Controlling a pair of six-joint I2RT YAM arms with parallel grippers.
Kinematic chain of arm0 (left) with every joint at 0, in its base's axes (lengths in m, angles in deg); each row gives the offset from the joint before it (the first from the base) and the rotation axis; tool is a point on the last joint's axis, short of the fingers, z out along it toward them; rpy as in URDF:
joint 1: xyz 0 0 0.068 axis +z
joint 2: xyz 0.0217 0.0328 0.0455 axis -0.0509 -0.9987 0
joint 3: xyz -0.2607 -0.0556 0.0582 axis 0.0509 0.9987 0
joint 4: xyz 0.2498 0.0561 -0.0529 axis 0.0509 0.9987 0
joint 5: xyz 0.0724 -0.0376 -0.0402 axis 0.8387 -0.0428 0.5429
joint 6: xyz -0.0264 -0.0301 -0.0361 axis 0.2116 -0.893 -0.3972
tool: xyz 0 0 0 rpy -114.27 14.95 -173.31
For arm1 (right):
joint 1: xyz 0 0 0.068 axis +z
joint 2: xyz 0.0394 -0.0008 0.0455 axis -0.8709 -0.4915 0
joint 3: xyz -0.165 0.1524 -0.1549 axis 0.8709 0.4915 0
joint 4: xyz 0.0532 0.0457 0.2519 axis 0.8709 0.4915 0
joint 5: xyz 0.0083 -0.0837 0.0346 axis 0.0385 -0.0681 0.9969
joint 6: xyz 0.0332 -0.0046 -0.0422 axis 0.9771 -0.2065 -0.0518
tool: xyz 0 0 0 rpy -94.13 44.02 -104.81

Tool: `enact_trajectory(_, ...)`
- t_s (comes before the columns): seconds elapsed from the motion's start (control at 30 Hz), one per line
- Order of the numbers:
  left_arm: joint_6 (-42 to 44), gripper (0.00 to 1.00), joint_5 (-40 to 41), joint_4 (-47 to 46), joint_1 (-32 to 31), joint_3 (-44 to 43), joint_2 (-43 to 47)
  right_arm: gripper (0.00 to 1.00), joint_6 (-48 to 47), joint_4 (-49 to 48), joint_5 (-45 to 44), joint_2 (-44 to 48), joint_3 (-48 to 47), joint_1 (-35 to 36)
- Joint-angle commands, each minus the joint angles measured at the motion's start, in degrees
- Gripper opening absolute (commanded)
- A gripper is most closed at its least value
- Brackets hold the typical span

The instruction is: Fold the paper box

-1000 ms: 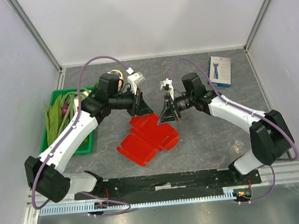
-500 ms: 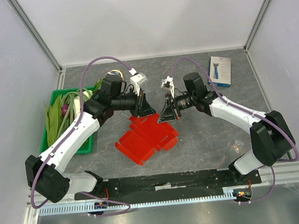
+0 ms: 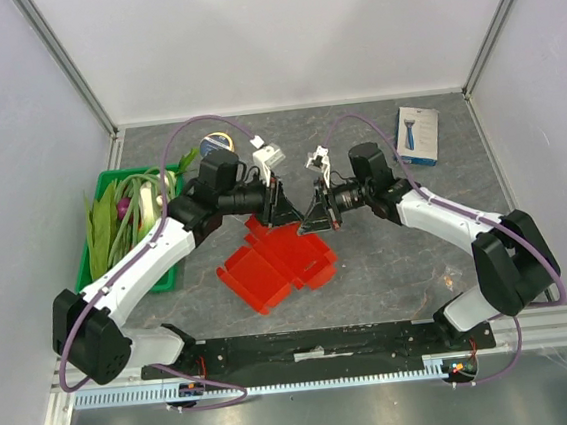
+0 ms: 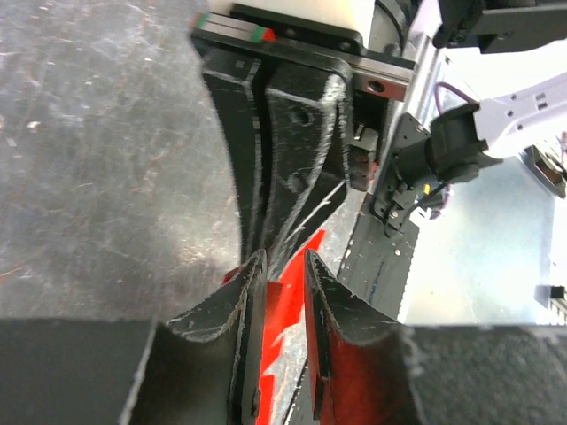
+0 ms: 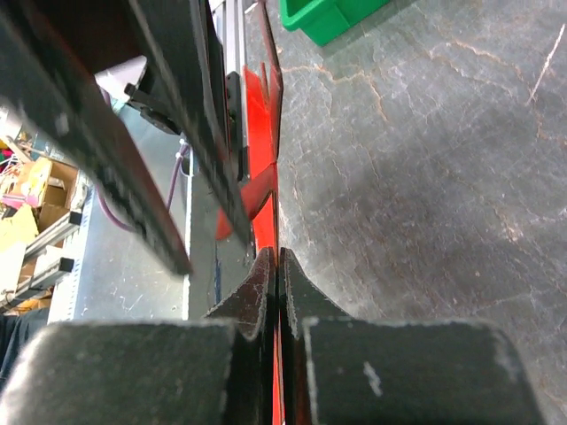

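Both arms at the paper box (image 3: pixel 278 258).
The right end effector (image 5: pixel 277 266) is clenched on its far edge; the left end effector (image 4: pixel 281 266) is narrowly parted, red showing in the gap. Both arms reach inward. The box lies centrally on the grey worktop (image 3: pixel 399 262), white walls (image 3: pixel 277 42) around.

The paper box's (image 3: pixel 269 269) far edge hides under the right claw (image 3: pixel 313 224).

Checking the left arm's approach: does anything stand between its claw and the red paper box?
Nothing visible does. The left claw straddles the far edge of the paper box; the right claw pinches that edge beside it, not between them.
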Motion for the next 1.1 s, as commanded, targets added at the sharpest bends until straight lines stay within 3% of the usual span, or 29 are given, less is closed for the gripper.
enact_trajectory(0.0,-4.1,0.31,-4.7,0.0,-2.9,2.6,-1.4,0.00,4.2,-14.4,-0.6,3.3,-1.2,0.8)
enact_trajectory(0.2,-3.9,0.32,-2.2,-0.7,-2.9,2.8,-2.1,0.00,4.1,-14.6,-0.6,4.0,-0.8,0.9)
enact_trajectory(0.37,-4.1,0.34,-1.0,-0.9,-2.9,0.8,2.1,0.00,-4.0,-2.3,-5.6,4.0,-2.5,0.3)
enact_trajectory(0.43,-4.2,0.39,0.3,-0.5,-2.9,0.3,5.4,0.00,-4.7,-1.0,-6.9,4.0,-2.2,-0.8)
enact_trajectory(0.53,-4.8,0.47,6.9,0.7,-2.8,1.0,13.2,0.00,-4.2,-0.4,-7.3,4.0,-1.4,-3.5)
enact_trajectory(0.6,-5.6,0.55,16.0,3.4,-2.1,2.7,18.8,0.00,-3.7,-0.4,-7.0,4.0,-1.2,-4.4)
enact_trajectory(0.7,-7.2,0.58,23.3,7.2,0.2,5.5,23.6,0.00,-3.1,-0.5,-5.8,4.3,-0.8,-6.0)
enact_trajectory(0.83,-9.6,0.60,20.5,7.6,7.1,9.5,24.5,0.00,-2.4,-0.7,-2.2,3.4,-1.2,-7.3)
enact_trajectory(1.0,-13.9,0.60,7.0,1.4,17.0,12.5,20.9,0.00,-1.3,0.1,-0.2,1.8,-1.9,-8.9)
enact_trajectory(1.07,-14.2,0.59,3.6,-2.6,17.6,12.9,18.0,0.00,-0.9,0.2,0.1,1.7,-2.0,-9.1)
